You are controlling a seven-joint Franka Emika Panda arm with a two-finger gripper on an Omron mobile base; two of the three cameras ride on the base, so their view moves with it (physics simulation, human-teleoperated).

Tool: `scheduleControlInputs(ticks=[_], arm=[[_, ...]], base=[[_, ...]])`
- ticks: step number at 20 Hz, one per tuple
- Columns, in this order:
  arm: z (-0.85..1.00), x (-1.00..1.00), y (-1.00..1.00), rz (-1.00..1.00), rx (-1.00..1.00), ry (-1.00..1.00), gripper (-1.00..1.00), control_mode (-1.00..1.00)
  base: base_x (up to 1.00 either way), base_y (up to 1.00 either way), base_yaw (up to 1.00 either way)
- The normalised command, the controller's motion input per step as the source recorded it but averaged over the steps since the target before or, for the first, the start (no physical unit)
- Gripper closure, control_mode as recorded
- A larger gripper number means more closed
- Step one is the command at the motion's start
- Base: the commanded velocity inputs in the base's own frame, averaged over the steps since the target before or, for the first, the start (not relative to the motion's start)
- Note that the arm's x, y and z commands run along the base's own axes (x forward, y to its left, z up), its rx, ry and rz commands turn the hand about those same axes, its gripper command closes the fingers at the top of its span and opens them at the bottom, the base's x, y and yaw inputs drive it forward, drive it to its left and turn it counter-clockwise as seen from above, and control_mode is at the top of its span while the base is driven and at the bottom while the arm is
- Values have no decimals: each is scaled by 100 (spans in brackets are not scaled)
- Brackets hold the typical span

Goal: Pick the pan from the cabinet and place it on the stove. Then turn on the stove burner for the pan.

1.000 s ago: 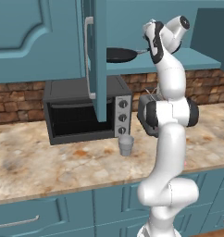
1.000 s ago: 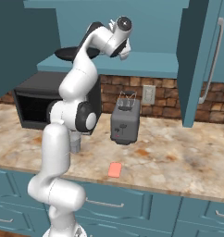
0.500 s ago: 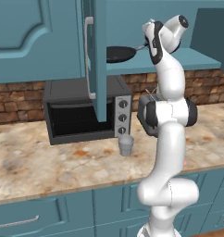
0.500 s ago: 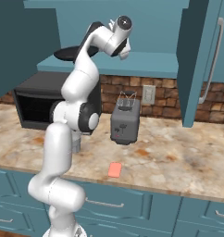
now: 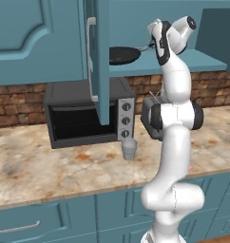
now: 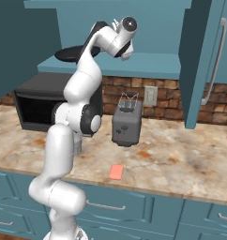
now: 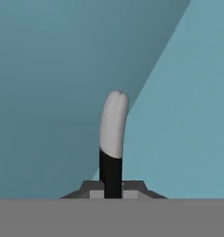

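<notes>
Counter [image 5: 50, 175]: mottled tan stone, brick wall behind
Cabinet [image 5: 202, 59]: doors open
Gripper [image 7: 112, 187]: clamped on pan [image 5: 124, 55] handle

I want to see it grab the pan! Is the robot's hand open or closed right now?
Gripper: closed on the pan's handle; the pan sits on the cabinet shelf.
</notes>
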Motion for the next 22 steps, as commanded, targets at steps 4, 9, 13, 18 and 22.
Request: scheduleControlInputs(ticks=[4,9,13,18,22], arm=[[-18,-12,-3,0,6,-5,100,-100],[-25,-52,-9,0,2,-22,100,-100],[-49,-51,-10,0,8,-26,100,-100],[-15,-50,0,0,9,-19,100,-100],[4,-52,0,0,1,-7,100,-100]], base=[[0,0,0],[0,0,0],[0,0,0],[0,0,0],[0,0,0]])
